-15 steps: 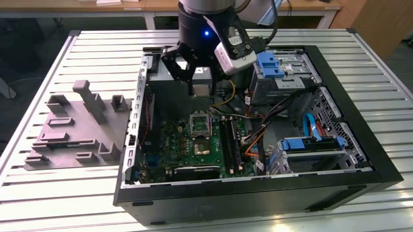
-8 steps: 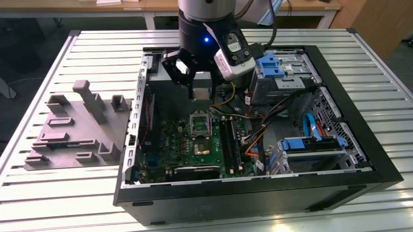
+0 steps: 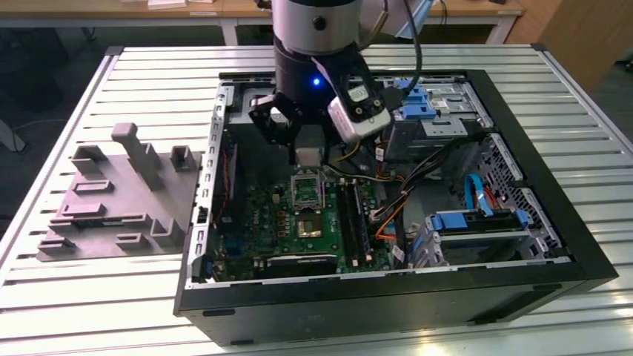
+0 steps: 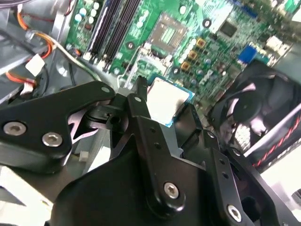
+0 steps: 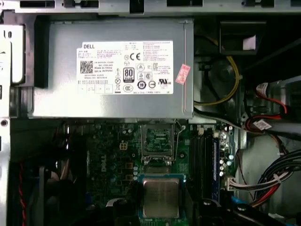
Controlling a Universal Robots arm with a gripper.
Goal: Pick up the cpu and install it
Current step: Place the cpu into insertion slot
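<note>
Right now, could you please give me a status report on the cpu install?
Pincer shut on the cpu. It hangs over the motherboard, not yet in the socket. Socket open, contacts showing.

Work surface: a table (image 3: pixel 89 304) of pale ribbed metal slats running across the exterior view. Two items sit directly on it. A grey moulded tray (image 3: pixel 114 200) lies flat toward the exterior view's left, with raised blocks and posts. A black computer case (image 3: pixel 376 304) lies on its side, open face up, just beside the tray, filling the centre and the exterior view's right.
</note>
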